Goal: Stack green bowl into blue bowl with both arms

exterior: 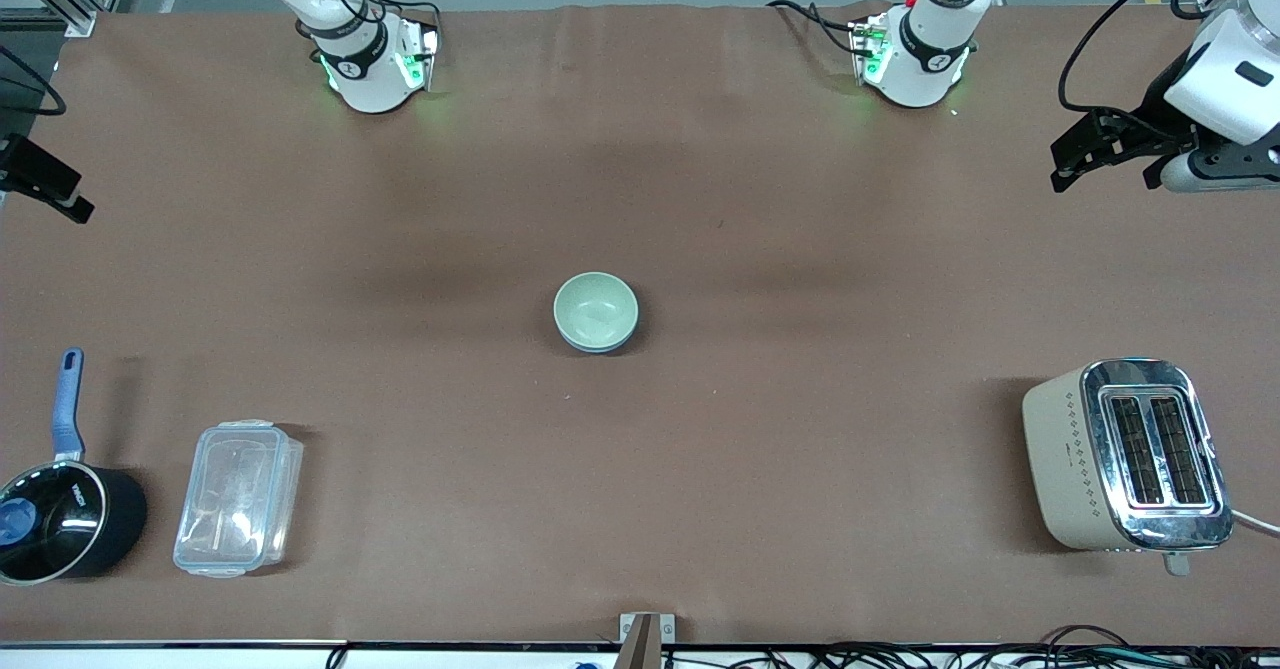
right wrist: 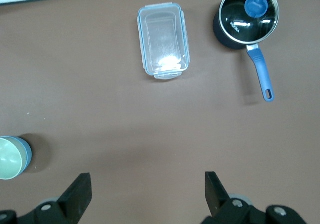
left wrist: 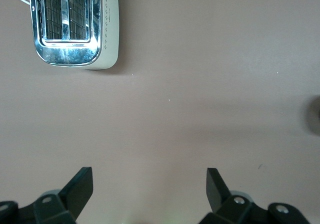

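The green bowl [exterior: 596, 309] is sitting nested inside the blue bowl [exterior: 600, 346] at the centre of the front view, on the brown table [exterior: 700, 449]; only a thin sky-blue rim is peeking out beneath the mint one along its lower edge. In the right wrist view the same pair is showing at the lower-left edge of the frame, the green bowl [right wrist: 9, 157] inside the blue bowl [right wrist: 26, 151].

Neither gripper is touching the stack. The left gripper [exterior: 1085, 154] is hanging at the upper right of the front view, over the table's edge at the left arm's end, well apart from the bowls. In its own wrist view, the left gripper [left wrist: 149, 184] is holding its fingers [left wrist: 80, 185] spread wide with only bare table between them. The right gripper [right wrist: 148, 188] is likewise showing its fingers [right wrist: 79, 190] parted wide over bare table, the bowls lying well outside the gap; in the front view only a black part at the upper-left edge is showing.

A toaster [exterior: 1125, 454] is standing at the lower right of the front view. A clear lidded container [exterior: 238, 498] and a black saucepan [exterior: 62, 519] with a blue handle are lying at the lower left.
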Action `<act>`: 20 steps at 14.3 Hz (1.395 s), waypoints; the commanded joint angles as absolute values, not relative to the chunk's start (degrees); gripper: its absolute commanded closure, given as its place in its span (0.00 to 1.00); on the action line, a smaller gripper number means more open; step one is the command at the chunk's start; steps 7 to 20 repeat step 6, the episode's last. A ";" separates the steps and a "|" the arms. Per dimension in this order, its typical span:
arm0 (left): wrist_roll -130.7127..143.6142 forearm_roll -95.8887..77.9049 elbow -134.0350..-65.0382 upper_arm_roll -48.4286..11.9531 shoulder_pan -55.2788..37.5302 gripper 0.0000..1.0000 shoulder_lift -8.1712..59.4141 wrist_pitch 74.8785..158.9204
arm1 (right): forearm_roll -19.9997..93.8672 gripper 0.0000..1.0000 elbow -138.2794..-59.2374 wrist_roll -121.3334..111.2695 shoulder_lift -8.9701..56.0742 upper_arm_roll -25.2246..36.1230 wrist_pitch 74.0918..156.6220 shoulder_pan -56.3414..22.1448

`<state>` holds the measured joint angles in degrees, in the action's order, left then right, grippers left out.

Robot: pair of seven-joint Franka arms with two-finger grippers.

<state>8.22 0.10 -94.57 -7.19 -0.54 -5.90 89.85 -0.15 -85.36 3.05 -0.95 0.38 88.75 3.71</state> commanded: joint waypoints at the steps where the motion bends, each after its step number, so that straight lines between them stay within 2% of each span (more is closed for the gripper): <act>1: 7.12 -0.79 -93.60 -7.12 -0.35 0.00 -5.89 88.77 | -0.88 0.00 -84.73 3.16 -0.44 0.53 85.27 3.16; 20: 7.12 -0.79 -93.60 -7.12 -0.35 0.00 -5.80 88.77 | -0.79 0.00 -85.69 3.08 -0.53 1.66 85.52 1.85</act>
